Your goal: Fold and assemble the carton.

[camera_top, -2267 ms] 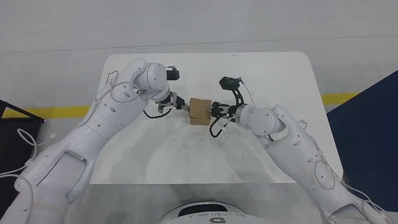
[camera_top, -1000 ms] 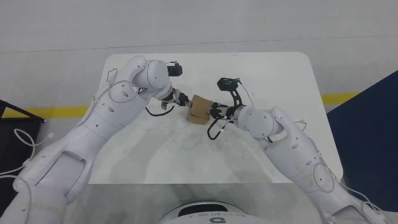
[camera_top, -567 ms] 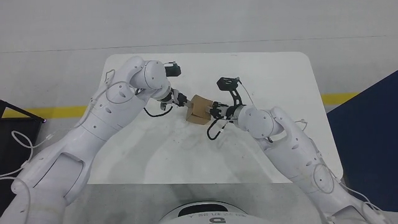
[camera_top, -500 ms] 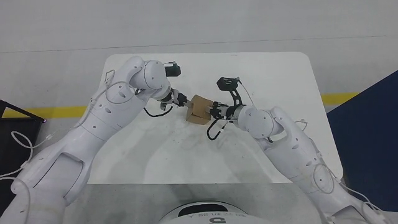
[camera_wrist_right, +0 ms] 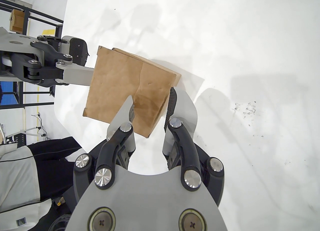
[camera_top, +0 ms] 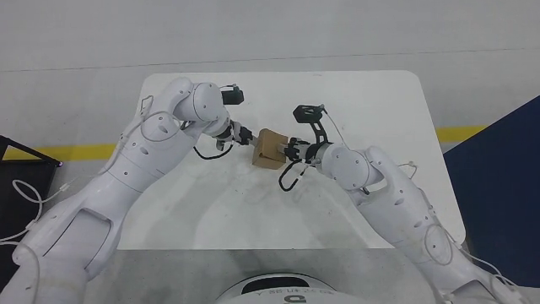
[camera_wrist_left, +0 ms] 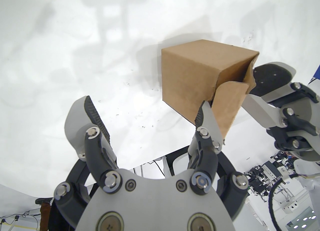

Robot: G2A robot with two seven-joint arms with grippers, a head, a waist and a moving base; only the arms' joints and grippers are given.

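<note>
White table — right gripper clamps the carton, left gripper gapes wide — one fingertip against its flap.

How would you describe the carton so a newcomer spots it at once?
On the white table, look near the middle, between the left gripper and the right gripper. The carton is the small brown cardboard box there, the only brown thing, one flap loose.

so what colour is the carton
Plain brown cardboard carton, no print visible; clearest in the left wrist view.
</note>
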